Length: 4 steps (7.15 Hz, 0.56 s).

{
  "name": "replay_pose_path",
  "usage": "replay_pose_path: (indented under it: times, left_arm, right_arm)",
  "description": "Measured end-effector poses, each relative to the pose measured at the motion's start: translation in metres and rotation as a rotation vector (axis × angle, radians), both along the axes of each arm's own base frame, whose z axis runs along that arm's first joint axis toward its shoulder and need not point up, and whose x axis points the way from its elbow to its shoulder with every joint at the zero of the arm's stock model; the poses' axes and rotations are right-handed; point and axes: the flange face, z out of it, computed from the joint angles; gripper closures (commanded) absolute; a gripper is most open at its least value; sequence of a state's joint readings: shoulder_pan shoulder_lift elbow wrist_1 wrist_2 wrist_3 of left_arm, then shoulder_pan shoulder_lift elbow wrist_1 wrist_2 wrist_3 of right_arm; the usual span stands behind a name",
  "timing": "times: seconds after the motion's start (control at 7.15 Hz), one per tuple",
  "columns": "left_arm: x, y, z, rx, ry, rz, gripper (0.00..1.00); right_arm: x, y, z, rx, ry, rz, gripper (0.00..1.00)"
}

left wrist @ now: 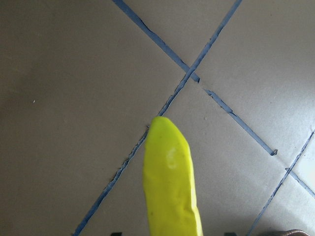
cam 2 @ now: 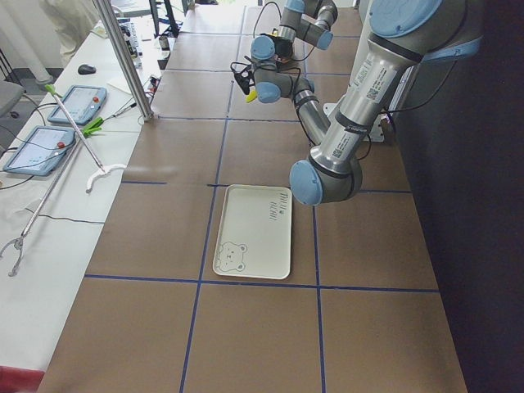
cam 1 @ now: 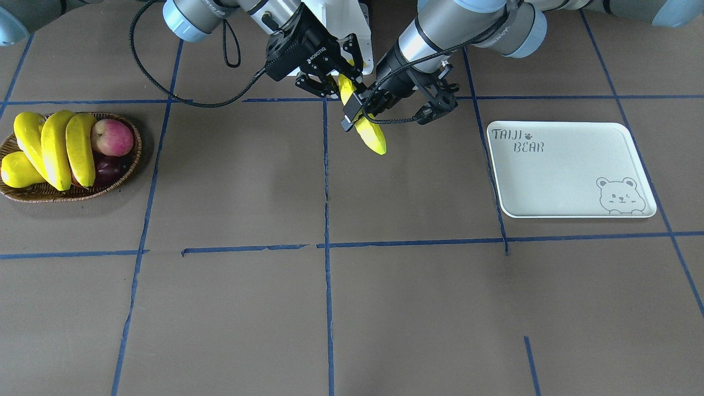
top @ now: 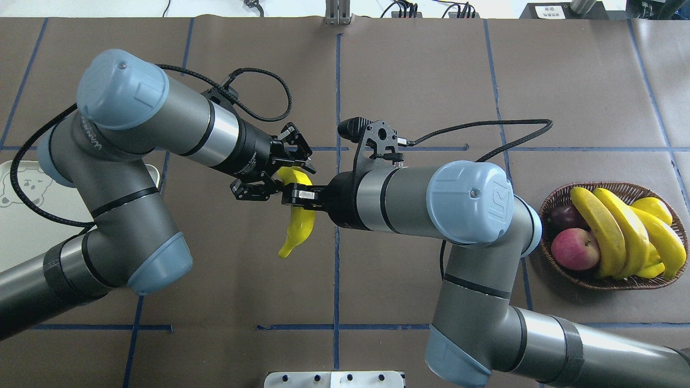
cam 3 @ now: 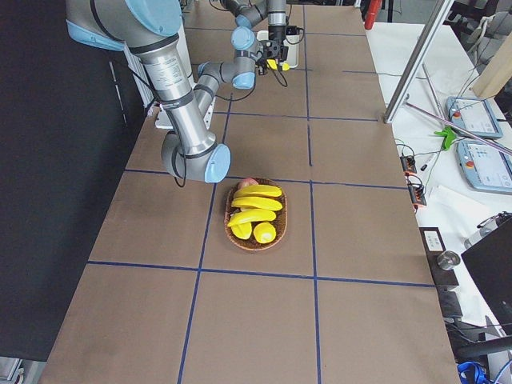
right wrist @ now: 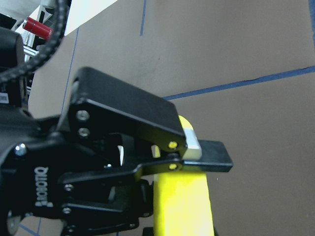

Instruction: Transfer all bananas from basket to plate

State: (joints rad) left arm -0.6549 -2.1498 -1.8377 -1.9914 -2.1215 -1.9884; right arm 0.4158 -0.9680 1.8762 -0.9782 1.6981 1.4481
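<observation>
One banana (cam 1: 373, 137) (top: 299, 223) is held roughly level above the table's middle. My right gripper (cam 1: 341, 82) (top: 315, 199) is shut on it. My left gripper (cam 1: 357, 110) (top: 294, 178) reaches in from the plate's side, open, its fingers standing on either side of the banana. The left wrist view shows only the banana's free end (left wrist: 170, 187) over the table. The right wrist view shows the banana (right wrist: 182, 206) beside the left gripper's body. Three bananas (cam 1: 55, 148) (top: 625, 231) lie in the wicker basket (cam 1: 66, 196) (top: 544, 205). The white plate (cam 1: 550, 181) (cam 2: 254, 237) holds nothing.
In the basket there are also a red apple (cam 1: 113, 137), a dark plum (cam 1: 110, 168) and a short plump yellow fruit (cam 1: 16, 170). The left arm covers most of the plate (top: 21, 226) in the overhead view. The white robot base (top: 334, 380) is at the near edge.
</observation>
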Motion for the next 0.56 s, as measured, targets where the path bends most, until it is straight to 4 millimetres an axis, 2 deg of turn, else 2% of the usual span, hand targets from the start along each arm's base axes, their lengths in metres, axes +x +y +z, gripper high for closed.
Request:
replay_pose_path:
  times: [0.14, 0.28, 0.42, 0.56]
  left_arm:
    - [0.0001, 0.0002, 0.0002, 0.001, 0.000, 0.000, 0.96]
    - [0.0000, 0.0003, 0.0001, 0.003, 0.001, 0.001, 0.99]
    - [-0.0001, 0.0004, 0.0006, 0.004, 0.001, 0.002, 1.00]
    - [0.0000, 0.0001, 0.0024, 0.004, -0.002, 0.003, 1.00]
  right_arm:
    - [0.0002, 0.0001, -0.0001, 0.000, 0.000, 0.000, 0.92]
    - [0.0004, 0.0004, 0.0000, -0.001, -0.001, 0.000, 0.38]
    - [0.0006, 0.0005, -0.0002, -0.007, -0.003, 0.000, 0.01]
    - [0.0013, 0.0002, -0.0005, -0.023, -0.009, 0.001, 0.00]
